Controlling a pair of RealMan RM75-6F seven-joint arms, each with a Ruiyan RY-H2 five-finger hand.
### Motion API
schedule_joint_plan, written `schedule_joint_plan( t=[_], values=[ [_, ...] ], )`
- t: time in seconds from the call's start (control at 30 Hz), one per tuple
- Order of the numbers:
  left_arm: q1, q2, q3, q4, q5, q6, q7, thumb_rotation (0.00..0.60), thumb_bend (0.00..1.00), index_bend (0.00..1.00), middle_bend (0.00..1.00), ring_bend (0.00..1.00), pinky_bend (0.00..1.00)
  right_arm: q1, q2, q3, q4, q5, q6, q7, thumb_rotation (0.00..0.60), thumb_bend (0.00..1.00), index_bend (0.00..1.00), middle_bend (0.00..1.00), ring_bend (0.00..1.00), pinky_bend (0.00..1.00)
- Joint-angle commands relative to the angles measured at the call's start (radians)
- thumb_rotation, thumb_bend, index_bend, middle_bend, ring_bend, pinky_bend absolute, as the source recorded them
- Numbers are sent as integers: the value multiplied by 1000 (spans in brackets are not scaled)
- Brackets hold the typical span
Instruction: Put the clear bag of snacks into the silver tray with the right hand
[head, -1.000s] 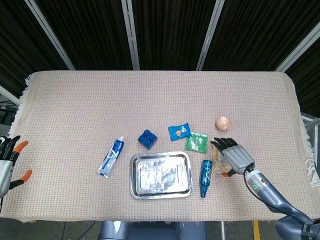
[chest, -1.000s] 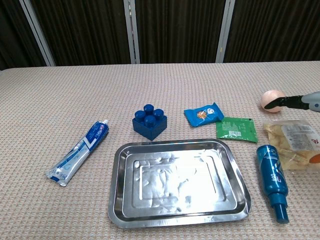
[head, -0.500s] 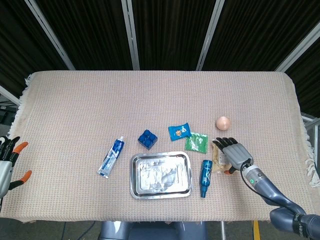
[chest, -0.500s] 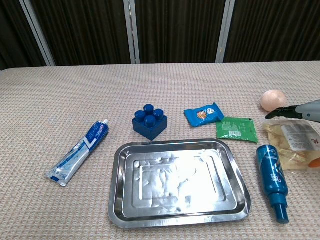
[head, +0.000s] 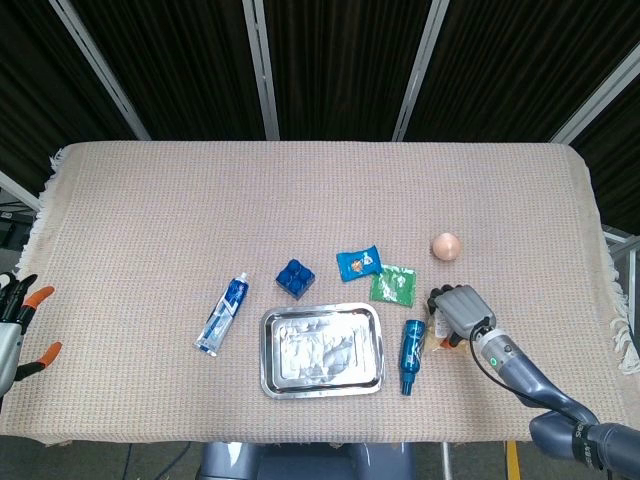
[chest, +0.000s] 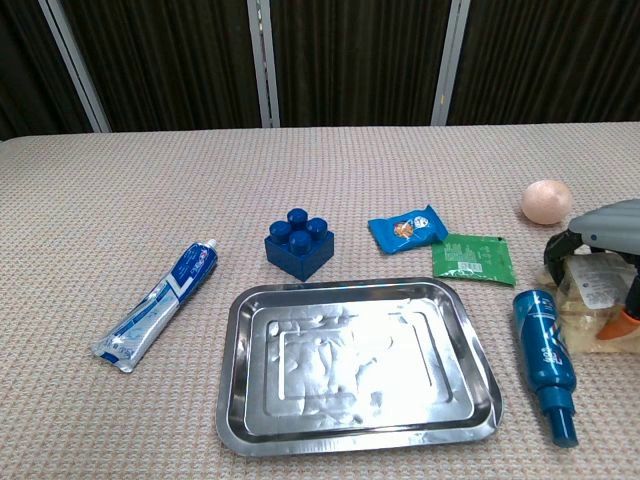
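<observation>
The clear bag of snacks (chest: 590, 300) lies on the table (head: 150, 220) to the right of the silver tray (chest: 356, 363), beyond the blue bottle (chest: 545, 362) that lies just beside the tray's right rim. The right robot hand (chest: 604, 250) sits over the bag with its fingers (chest: 556, 248) curled down onto the bag's far edge and its orange-tipped thumb at the near side; the bag is still flat on the table, and whether the fingers have truly closed on it cannot be told.

Behind the tray's right end lie a green packet (chest: 472, 257) and a blue snack pack (chest: 407, 228); a pink ball (chest: 546, 201) rests farther right. A blue block (chest: 298, 242) stands behind the tray's left end, and a toothpaste tube (chest: 158, 304) lies left of the tray. The left robot hand (head: 18, 325) hangs far left of the tray, over the table's left edge, fingers spread and holding nothing.
</observation>
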Motion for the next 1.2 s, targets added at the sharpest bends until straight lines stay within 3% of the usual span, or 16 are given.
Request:
schedule_joint_plan(
  t=[0.03, 0.17, 0.33, 0.57, 0.87, 1.0, 1.07, 1.2],
  values=[
    [-1, -1, 0, 1, 1, -1, -1, 600, 238, 175, 42, 46, 0, 5, 27, 2, -44, -40, 31, 3, 600, 43, 504, 300, 265, 405],
    [-4, -4, 1, -1, 4, -5, 0, 600, 237, 175, 42, 45, 0, 35, 75, 19, -152, -131, 84, -18, 600, 41, 502, 300, 265, 405],
    [-6, -5, 3, -7, 4, -12, 8, 599, 237, 175, 41, 46, 0, 85, 79, 25, -223, -182, 57, 24, 600, 40, 499, 302, 273, 405],
    [-10, -4, 3, -12, 1, -19, 16, 600, 237, 175, 42, 45, 0, 168, -7, 36, -205, -231, 8, 111, 600, 39, 498, 302, 274, 405],
    [-15, -1, 2, -23, -5, -30, 28, 600, 236, 175, 42, 46, 0, 253, -108, 37, -157, -258, -48, 127, 600, 39, 474, 303, 272, 405],
    [-14, 1, 3, -29, -8, -31, 32, 600, 238, 174, 42, 46, 0, 276, -135, 37, -136, -242, -76, 111, 600, 40, 365, 271, 236, 376],
    [-14, 1, 3, -31, -9, -31, 34, 600, 238, 170, 42, 45, 0, 287, -142, 37, -131, -225, -97, 91, 600, 40, 283, 231, 191, 299],
    [-14, 1, 2, -34, -14, -33, 39, 600, 237, 155, 42, 45, 0, 305, -152, 30, -138, -196, -135, 38, 600, 16, 14, 20, 7, 36]
  ],
)
